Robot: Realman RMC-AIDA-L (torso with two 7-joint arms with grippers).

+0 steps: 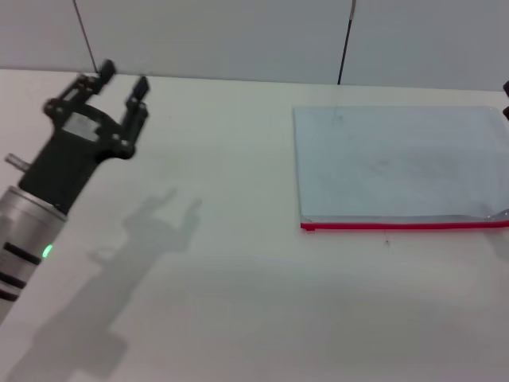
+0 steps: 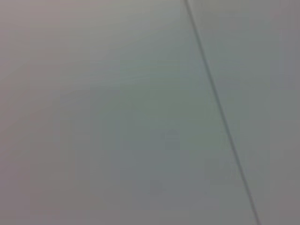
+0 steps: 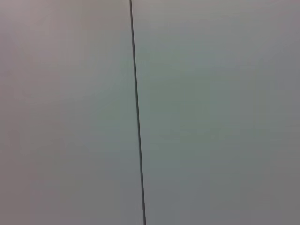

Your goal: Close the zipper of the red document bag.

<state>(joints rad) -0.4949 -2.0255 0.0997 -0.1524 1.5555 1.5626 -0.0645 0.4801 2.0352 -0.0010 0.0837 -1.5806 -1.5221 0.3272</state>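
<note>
The red document bag (image 1: 398,163) lies flat on the white table at the right, a pale blue-grey pouch running past the picture's right edge. Its zipper (image 1: 398,226) is the red strip along the long edge nearest me; I cannot make out the slider. Near the right end the top sheet bulges slightly above the strip. My left gripper (image 1: 121,79) hovers open over the table's far left, well apart from the bag, holding nothing. Only a dark sliver of my right gripper (image 1: 506,87) shows at the right edge, beside the bag's far corner.
The white table (image 1: 238,278) stretches bare between the left arm and the bag. A pale wall with dark vertical seams (image 1: 344,44) rises behind the table's far edge. Both wrist views show only a plain pale surface with a seam (image 3: 137,112).
</note>
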